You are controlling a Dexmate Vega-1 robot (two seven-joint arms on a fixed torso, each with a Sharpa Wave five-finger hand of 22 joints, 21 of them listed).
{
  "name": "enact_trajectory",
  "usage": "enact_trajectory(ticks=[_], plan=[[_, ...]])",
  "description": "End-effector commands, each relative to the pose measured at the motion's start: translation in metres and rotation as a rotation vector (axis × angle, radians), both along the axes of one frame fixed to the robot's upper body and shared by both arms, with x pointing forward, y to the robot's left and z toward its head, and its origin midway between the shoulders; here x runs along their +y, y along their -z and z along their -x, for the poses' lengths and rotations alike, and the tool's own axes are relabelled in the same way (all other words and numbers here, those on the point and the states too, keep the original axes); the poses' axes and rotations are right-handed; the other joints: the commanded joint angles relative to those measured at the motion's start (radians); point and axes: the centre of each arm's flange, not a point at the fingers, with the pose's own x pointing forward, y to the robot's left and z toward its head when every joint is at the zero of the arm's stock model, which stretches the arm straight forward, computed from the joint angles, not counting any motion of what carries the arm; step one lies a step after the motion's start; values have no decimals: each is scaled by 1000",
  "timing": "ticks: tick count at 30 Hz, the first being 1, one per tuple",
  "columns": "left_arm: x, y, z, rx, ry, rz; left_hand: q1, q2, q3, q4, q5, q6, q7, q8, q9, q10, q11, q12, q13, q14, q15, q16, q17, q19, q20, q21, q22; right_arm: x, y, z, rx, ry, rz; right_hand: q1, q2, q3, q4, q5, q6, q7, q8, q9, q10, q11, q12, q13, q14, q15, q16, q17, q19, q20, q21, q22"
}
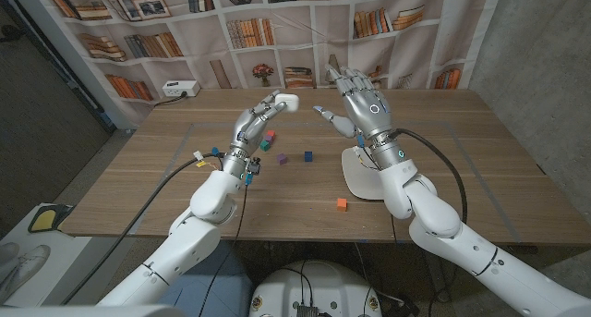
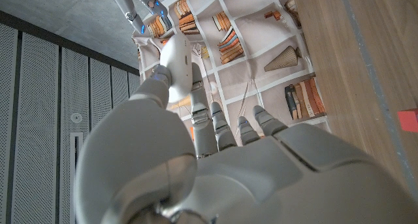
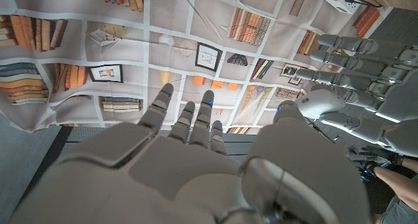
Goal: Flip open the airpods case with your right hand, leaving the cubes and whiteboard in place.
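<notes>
My left hand is raised above the table and holds the white airpods case at its fingertips; the lid looks closed. The left wrist view shows the case pinched between thumb and fingers. My right hand hovers a short way to the right of the case, fingers spread, holding nothing and not touching it. In the right wrist view my right hand faces the case held by the left hand. A small whiteboard lies on the table under my right forearm.
Several small cubes lie on the wooden table: pink, green, purple, blue and orange. A red cube shows in the left wrist view. A bookshelf backdrop hangs behind the table.
</notes>
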Motion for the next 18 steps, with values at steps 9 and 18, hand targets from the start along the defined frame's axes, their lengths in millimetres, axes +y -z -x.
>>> enact_trajectory(ticks=[9, 18], plan=[[3, -5, -4, 24, -20, -16, 32, 33, -8, 1, 11, 54, -27, 16, 21, 0, 3, -4, 4, -5, -1, -4, 1, -10, 2, 3, 2, -25, -29, 5, -23, 1, -72, -26, -1, -6, 7, 9, 23, 1, 9, 3, 10, 0, -9, -1, 10, -7, 9, 3, 9, 2, 5, 5], [1, -5, -8, 26, -2, -19, 35, 37, -10, 1, 11, 55, -16, 24, 35, -2, 1, -6, 5, -10, 2, -5, 1, -13, 3, 3, 2, -26, -37, 9, 23, -44, -79, -45, -8, -14, 11, 10, 26, 8, 8, 2, 1, 2, -18, -5, 1, 3, 5, 0, 4, 6, 2, 4]])
